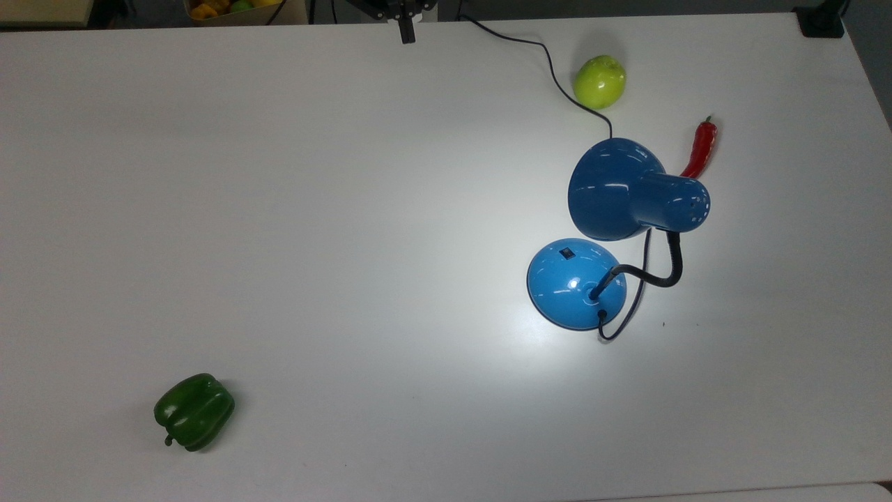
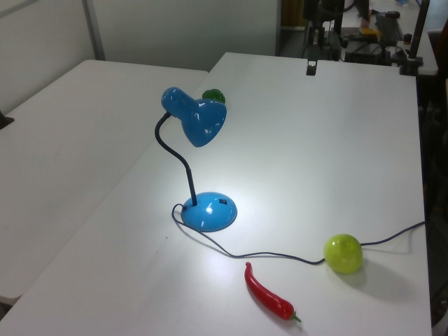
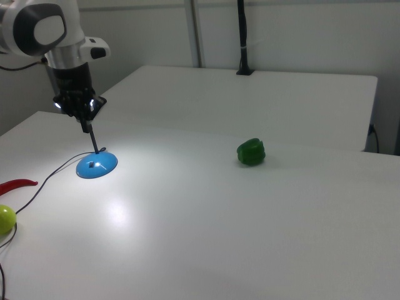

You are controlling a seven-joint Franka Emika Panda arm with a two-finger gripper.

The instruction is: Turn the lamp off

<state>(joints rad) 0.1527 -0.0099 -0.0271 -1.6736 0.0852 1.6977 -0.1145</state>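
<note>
Tool (image 1: pixel 405 31) clenched on nothing at the top view's upper desk (image 1: pixel 279 209) edge; lamp (image 1: pixel 575 282) switch (image 1: pixel 568 254) lies well apart, toward the top view's lower right.

The lamp (image 1: pixel 631 202) is lit and casts a bright pool on the white bench (image 1: pixel 348 209) around its base. Light falls off toward the bench edges. The blue shade carries small specular highlights. The green apple (image 1: pixel 599 81) and green bell pepper (image 1: pixel 194 411) cast soft shadows. The top view is sharper than the side views.
</note>
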